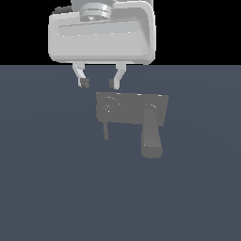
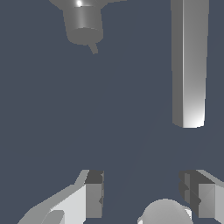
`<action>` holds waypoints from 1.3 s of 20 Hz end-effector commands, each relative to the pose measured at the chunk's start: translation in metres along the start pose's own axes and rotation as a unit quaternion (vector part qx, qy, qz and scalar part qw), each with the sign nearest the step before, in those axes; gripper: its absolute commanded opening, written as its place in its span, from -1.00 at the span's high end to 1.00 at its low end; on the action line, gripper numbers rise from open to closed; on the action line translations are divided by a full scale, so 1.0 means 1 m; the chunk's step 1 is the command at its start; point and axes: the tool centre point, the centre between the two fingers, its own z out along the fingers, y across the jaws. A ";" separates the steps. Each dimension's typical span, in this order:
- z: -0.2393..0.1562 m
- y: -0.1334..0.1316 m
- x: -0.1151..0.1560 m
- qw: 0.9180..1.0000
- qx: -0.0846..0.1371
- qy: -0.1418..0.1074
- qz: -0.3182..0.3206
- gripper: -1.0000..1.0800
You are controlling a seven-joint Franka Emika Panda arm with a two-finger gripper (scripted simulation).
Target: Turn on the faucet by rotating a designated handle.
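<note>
- Exterior view: the faucet (image 1: pixel 132 110) sits near the middle of the dark blue-grey floor (image 1: pixel 47 188), its flat rectangular back plate (image 1: pixel 162 110) facing the camera.
- On the plate, toward 9 o'clock from its centre, is the round hub (image 1: pixel 109 107). The handle (image 1: pixel 106 131), a thin short rod, runs from the hub toward 6 o'clock and ends just below the plate's lower edge.
- The broad spout bar (image 1: pixel 151 134) starts at about 3 o'clock of the hub and also runs toward 6 o'clock, reaching well past the handle's tip; it is much thicker than the rod.
- The gripper (image 1: pixel 98 84) hangs at 12 o'clock of the hub, under the large pale hand body (image 1: pixel 101 37). Its two dark-tipped fingers (image 1: pixel 84 83) stand wide apart with nothing between them, and their tips end just above the plate's top edge. Whether they touch the plate cannot be told.
- Wrist view: both finger pads (image 2: pixel 94 192) show with a wide empty gap between them, the gripper (image 2: pixel 142 194) clamped on nothing.
- Beyond them the hub (image 2: pixel 83 26) appears with the slim handle (image 2: pixel 93 47) sticking out of it, and the spout bar (image 2: pixel 189 65) lies well apart from the hub, parallel to the fingers' reach.
</note>
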 end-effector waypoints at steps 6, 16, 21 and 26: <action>0.022 -0.027 0.052 0.993 0.053 0.025 0.106 -0.55; 0.061 -0.018 0.132 0.979 0.050 0.072 0.183 -0.81; 0.097 -0.051 0.143 0.978 0.062 0.076 0.186 -0.72; 0.127 -0.007 0.175 0.978 0.043 0.096 0.179 -0.58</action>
